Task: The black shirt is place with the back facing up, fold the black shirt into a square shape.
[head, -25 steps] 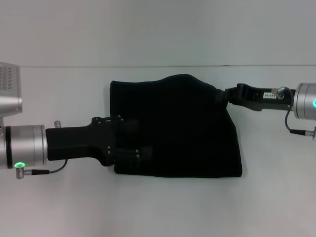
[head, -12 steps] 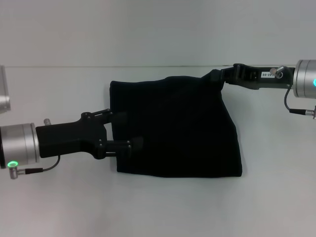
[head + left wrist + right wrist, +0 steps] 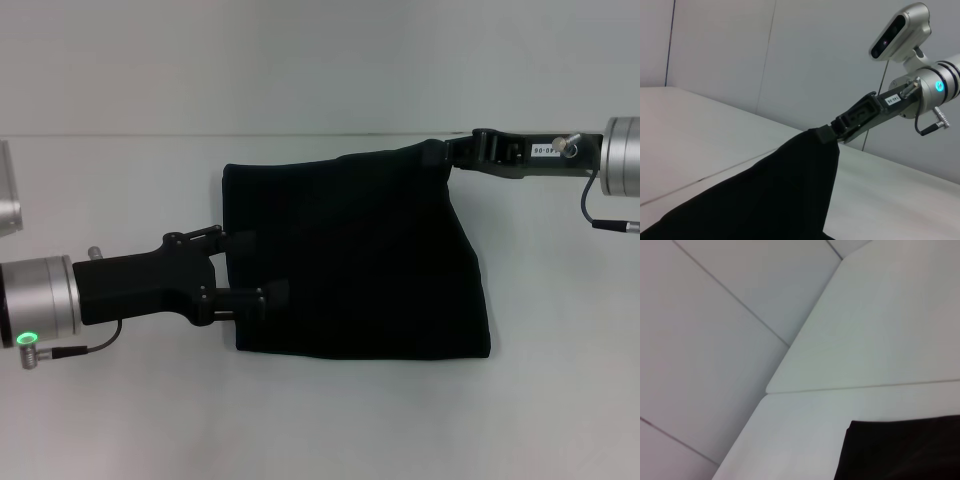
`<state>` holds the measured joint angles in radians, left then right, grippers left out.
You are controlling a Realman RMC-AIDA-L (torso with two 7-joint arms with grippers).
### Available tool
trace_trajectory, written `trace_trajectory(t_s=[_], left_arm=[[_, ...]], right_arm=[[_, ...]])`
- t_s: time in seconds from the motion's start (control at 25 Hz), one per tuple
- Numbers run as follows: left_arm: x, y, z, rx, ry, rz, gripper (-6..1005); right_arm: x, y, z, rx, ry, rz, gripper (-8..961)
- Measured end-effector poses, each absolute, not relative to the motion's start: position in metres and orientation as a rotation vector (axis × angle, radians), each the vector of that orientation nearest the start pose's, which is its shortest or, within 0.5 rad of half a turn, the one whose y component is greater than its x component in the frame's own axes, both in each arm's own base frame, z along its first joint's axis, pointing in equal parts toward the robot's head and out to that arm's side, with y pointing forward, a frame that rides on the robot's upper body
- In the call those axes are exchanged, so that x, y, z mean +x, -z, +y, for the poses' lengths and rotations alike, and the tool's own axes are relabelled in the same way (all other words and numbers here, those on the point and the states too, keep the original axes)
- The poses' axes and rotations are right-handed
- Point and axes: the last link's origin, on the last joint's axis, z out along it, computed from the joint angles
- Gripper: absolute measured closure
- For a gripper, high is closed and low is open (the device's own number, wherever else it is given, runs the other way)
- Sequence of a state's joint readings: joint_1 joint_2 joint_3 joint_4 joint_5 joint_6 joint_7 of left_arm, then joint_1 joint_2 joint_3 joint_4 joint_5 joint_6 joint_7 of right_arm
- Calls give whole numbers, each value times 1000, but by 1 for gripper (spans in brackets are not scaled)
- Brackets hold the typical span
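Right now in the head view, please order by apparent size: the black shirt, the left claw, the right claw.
1. black shirt
2. left claw, nearer the camera, so unsure
3. right claw

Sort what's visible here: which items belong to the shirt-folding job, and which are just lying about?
Part of the job:
- black shirt, partly folded on the table
- right tool, pinching the shirt's far right corner, lifted
- left tool, fingers spread at the shirt's left edge

Just there:
- white table
- nothing else lies about; only the wall behind
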<state>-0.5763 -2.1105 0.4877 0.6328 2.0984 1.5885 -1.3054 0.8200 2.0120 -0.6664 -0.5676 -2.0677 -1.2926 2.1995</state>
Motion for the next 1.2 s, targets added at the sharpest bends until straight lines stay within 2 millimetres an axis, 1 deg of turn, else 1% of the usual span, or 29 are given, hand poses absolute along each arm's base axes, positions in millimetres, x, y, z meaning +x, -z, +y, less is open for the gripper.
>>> trace_trajectory(t_s=[0.24,0.52,0.72,0.88,1.2], left_arm=[[-260,2,335,-2657,769,-604,96],[-262,5,334,-2647,771,-636,95],[-263,6,333,-2634,777,-651,95],[-264,8,334,-2624,774,-673,96],[-265,12,333,-2622,779,-696,95]], right_arm=[[206,-15,419,-2417,-729,1473,846],[213,-21,411,-2467,-727,1415,836],[217,-20,405,-2496,-724,1403,829],[230,-15,396,-2480,-698,1440,823],[275,-1,375,-2350,-602,1572,811]])
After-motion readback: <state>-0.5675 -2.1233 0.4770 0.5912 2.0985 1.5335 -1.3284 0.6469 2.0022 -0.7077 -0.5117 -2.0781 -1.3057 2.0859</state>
